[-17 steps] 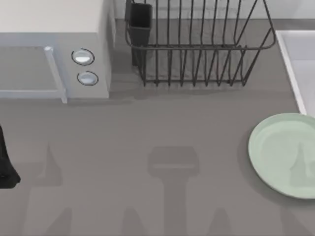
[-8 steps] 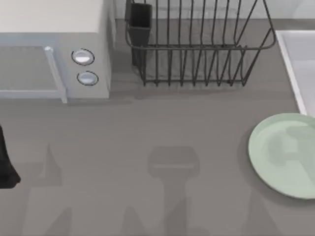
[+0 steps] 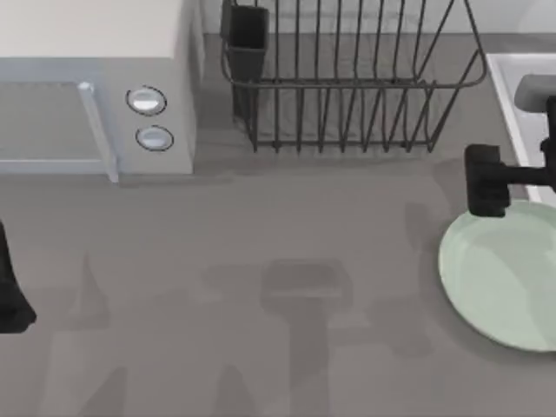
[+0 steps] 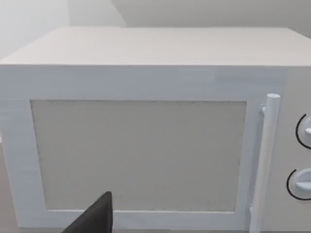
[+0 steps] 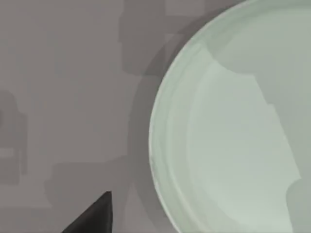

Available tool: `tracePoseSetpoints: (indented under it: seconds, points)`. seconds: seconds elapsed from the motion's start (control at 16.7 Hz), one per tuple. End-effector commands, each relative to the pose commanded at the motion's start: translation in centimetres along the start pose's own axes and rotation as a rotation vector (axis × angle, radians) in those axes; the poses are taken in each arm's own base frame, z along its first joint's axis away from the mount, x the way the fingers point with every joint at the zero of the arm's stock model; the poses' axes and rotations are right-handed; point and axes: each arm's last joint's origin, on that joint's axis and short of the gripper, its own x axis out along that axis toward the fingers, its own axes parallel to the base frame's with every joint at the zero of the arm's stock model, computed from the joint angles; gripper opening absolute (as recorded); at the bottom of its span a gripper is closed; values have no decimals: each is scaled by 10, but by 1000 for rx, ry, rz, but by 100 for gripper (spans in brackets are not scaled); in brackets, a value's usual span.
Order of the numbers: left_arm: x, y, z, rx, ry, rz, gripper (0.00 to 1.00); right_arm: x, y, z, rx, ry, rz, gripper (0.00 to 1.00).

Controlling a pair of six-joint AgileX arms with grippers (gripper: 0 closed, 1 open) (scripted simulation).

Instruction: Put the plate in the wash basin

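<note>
The pale mint-green plate (image 3: pixel 499 278) lies flat on the grey table at the right side, partly cut off by the top view's right edge. In the right wrist view the plate (image 5: pixel 233 131) is seen from above, with arm shadows across it. My right gripper (image 3: pixel 485 181) reaches in from the right and hovers over the table at the plate's far edge, between the plate and the wash basin (image 3: pixel 512 82). The basin's white rim shows at the far right. My left gripper (image 3: pixel 10 291) stays parked at the left edge.
A white microwave (image 3: pixel 95 87) stands at the back left and faces the left wrist camera as the microwave (image 4: pixel 146 145). A black wire dish rack (image 3: pixel 347 78) stands at the back centre, close to the basin's rim. Bare grey table lies in front of them.
My right arm has come into the top view from the right and now hangs over the plate's far edge. Its shadow has shifted across the table and plate. The left arm has not moved.
</note>
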Motion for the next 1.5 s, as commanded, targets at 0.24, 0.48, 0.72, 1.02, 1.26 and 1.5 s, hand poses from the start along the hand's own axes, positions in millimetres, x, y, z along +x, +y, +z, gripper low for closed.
tracePoseSetpoints:
  seconds: [0.24,0.48,0.72,1.02,1.26,1.5]
  points:
    - [0,0,0,0,0,0,100,46,32,27,3,236,-74,100]
    - [0,0,0,0,0,0,100,70,48,36,2,342,-117,100]
    - [0,0,0,0,0,0,100,72,49,36,2,347,-119,100]
    - [0,0,0,0,0,0,100,94,45,30,5,355,-124,100]
    - [0,0,0,0,0,0,100,139,42,17,4,332,-113,100]
    - [0,0,0,0,0,0,100,167,37,2,2,347,-119,100]
